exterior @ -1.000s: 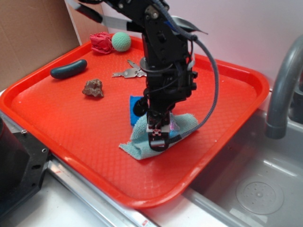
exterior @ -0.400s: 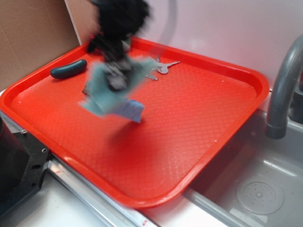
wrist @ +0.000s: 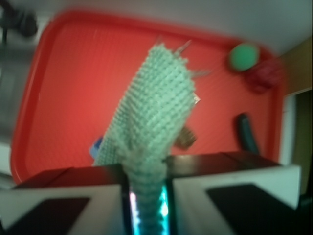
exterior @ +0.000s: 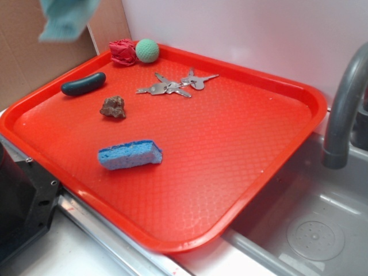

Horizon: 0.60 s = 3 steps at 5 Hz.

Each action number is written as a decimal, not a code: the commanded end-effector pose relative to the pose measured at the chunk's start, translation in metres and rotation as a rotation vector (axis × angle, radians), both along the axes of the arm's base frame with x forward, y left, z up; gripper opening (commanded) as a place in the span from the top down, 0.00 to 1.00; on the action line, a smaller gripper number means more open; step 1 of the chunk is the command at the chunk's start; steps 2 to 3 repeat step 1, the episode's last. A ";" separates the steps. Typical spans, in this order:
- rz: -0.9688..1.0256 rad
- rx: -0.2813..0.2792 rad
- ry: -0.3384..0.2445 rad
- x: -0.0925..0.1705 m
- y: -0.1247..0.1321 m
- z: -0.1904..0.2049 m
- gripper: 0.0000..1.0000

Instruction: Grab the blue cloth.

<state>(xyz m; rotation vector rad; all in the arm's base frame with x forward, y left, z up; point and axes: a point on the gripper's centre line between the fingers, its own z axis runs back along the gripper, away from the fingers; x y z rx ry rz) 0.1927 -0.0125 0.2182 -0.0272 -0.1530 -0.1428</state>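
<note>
Grab judged done: blue cloth pinched between the 2 fingers of the gripper, hanging beyond the fingertips high above the red tray and sponge; next, only a steady hold.

Red tray fills most of exterior view, right edge beside steel sink. Grey faucet rises at tray's right edge. Round drain in sink floor. Plain white wall behind tray's far edge. Brown cardboard stands at far-left corner. Black box at near-left edge. Light even, soft shadows.
</note>
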 end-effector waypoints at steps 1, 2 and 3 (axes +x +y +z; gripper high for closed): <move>-0.039 0.058 0.020 0.012 -0.033 0.025 1.00; -0.039 0.058 0.020 0.012 -0.033 0.025 1.00; -0.039 0.058 0.020 0.012 -0.033 0.025 1.00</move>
